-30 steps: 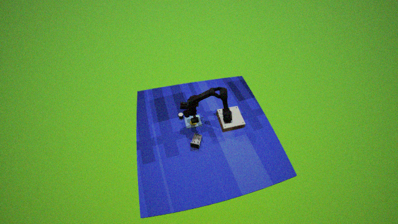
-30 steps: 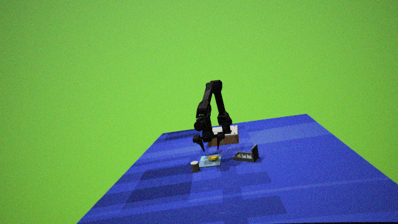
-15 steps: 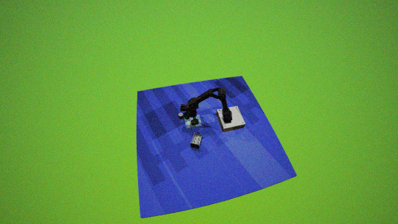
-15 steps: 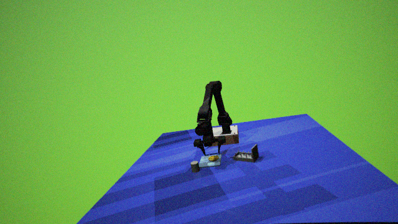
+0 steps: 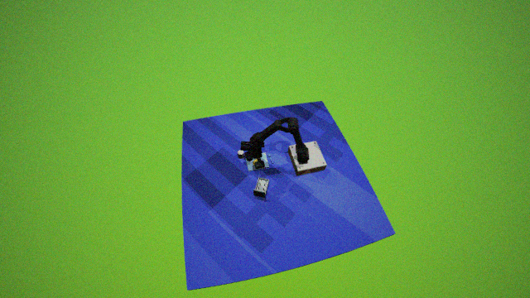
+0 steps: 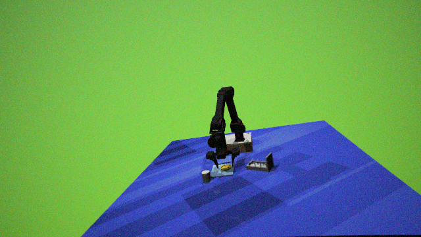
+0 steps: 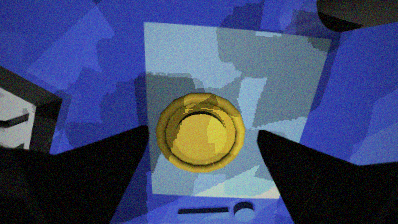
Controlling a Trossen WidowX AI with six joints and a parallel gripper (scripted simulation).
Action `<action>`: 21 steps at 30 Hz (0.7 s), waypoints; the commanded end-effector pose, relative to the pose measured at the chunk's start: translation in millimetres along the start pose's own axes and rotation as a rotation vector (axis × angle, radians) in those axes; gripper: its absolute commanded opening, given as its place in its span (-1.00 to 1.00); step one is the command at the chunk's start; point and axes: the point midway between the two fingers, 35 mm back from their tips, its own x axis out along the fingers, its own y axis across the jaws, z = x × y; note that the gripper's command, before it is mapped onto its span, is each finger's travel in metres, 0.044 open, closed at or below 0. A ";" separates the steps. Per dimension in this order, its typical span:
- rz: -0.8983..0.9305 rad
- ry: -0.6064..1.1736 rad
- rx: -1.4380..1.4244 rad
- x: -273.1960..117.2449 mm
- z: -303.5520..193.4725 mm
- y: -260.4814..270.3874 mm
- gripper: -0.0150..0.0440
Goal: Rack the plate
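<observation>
The round yellow plate (image 6: 225,167) (image 7: 200,132) lies flat on a light blue square (image 6: 216,173) (image 7: 175,50); in the top view the arm mostly hides it. My gripper (image 6: 225,166) (image 7: 203,133) is open and points down over the plate, one fingertip to each side of it, with a gap on both sides in the wrist view. How high the tips are above the square is hard to tell. The grey dish rack (image 5: 262,187) (image 6: 258,165) (image 7: 14,109) stands beside the square, with small rails on its base and a taller dark wall at one end.
A short cylinder with a white top (image 5: 240,154) (image 6: 206,176) (image 7: 360,15) stands close to the square, on the side away from the rack. A thin dark bar (image 7: 203,210) shows near the square's edge. The arm's base block (image 5: 310,161) (image 6: 244,147) stands behind.
</observation>
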 end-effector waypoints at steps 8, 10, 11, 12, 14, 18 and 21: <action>0.005 0.005 0.006 11.0 -2.1 2.1 0.72; 0.005 0.005 0.006 11.0 -2.1 2.1 0.72; 0.005 0.005 0.006 11.0 -2.1 2.1 0.72; 0.005 0.005 0.006 11.0 -2.1 2.1 0.72; 0.005 0.005 0.006 11.0 -2.1 2.1 0.68; 0.005 0.005 0.006 11.0 -2.1 2.1 0.59; 0.005 0.005 0.006 11.0 -2.1 2.1 0.52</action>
